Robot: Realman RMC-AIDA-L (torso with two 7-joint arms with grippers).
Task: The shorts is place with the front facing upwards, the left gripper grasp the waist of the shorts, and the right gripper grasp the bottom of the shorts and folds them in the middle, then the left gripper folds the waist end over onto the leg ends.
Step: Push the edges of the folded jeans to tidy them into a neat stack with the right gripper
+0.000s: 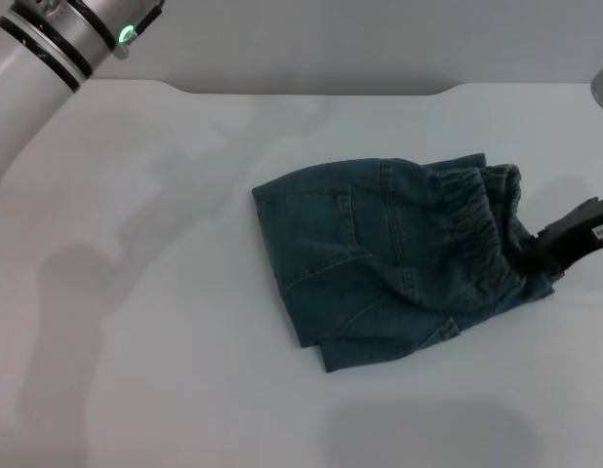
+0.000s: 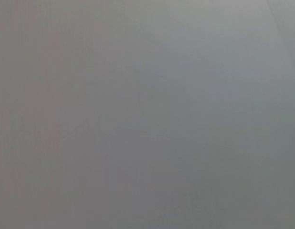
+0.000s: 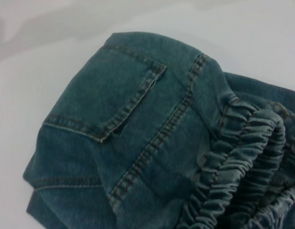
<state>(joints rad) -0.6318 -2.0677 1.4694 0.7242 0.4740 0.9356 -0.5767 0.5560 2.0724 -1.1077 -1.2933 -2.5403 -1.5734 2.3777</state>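
The blue denim shorts (image 1: 389,258) lie folded into a compact bundle right of the table's middle. Their gathered elastic waist (image 1: 477,229) lies on top at the right end. My right gripper (image 1: 532,257) comes in from the right edge and touches that waist end. In the right wrist view the shorts (image 3: 138,133) fill the picture, showing a stitched pocket (image 3: 109,102) and the ruffled waistband (image 3: 243,162). My left arm (image 1: 48,49) is raised at the far left corner, its gripper out of view. The left wrist view shows only plain grey surface.
The white table (image 1: 136,341) spreads bare to the left of and in front of the shorts. Its back edge (image 1: 311,93) runs along the far side, with a grey wall behind.
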